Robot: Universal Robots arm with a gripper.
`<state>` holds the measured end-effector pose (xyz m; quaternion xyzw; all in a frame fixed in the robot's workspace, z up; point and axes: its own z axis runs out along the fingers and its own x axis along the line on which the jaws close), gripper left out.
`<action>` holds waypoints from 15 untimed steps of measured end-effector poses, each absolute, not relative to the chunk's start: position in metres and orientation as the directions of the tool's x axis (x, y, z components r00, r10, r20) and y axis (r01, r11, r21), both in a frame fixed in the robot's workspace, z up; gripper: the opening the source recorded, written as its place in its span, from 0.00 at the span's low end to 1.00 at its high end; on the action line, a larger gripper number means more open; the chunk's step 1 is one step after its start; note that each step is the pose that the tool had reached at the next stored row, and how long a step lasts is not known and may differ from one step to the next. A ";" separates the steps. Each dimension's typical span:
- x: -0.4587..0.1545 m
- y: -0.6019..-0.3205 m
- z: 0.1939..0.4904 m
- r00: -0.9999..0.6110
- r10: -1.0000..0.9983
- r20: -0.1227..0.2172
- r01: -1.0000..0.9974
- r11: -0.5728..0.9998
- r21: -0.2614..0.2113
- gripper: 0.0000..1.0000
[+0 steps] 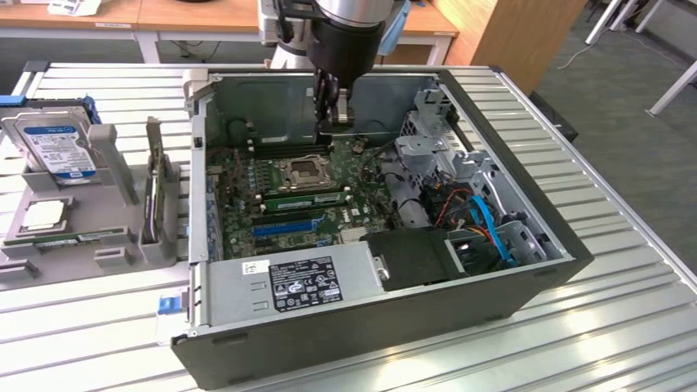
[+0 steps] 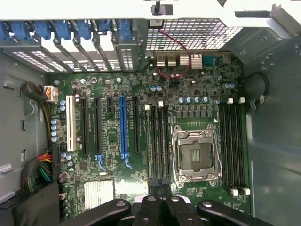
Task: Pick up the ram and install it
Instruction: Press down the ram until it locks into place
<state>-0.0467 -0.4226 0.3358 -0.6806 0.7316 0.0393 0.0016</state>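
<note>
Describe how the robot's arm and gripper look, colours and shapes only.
In the exterior view, the arm is a thick black cylinder with a silver metal ring above it and a light blue part on its side. The gripper has narrow dark metal fingers. In the wrist view its black linkage bars have round pivot bolts.

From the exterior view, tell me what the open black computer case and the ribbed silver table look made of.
Open black computer case: seemingly painted sheet metal; matte outside, bare grey inside. Ribbed silver table: apparently aluminium slats, brushed and reflecting light.

Arm [image 1: 343, 33] cut off by the upper edge. Gripper [image 2: 162, 207] fingertips within the frame. Label [image 1: 305, 282] print illegible
</note>
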 end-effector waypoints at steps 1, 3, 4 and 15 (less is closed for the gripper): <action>-0.047 -0.423 0.336 -0.081 -0.995 -0.056 -0.995 0.078 0.055 0.10; -0.047 -0.423 0.336 -0.094 -0.994 -0.056 -0.994 0.091 0.055 0.10; -0.047 -0.423 0.336 -0.101 -0.993 -0.056 -0.994 0.098 0.055 0.10; -0.047 -0.423 0.336 -0.197 -0.979 -0.057 -0.979 0.194 0.055 0.10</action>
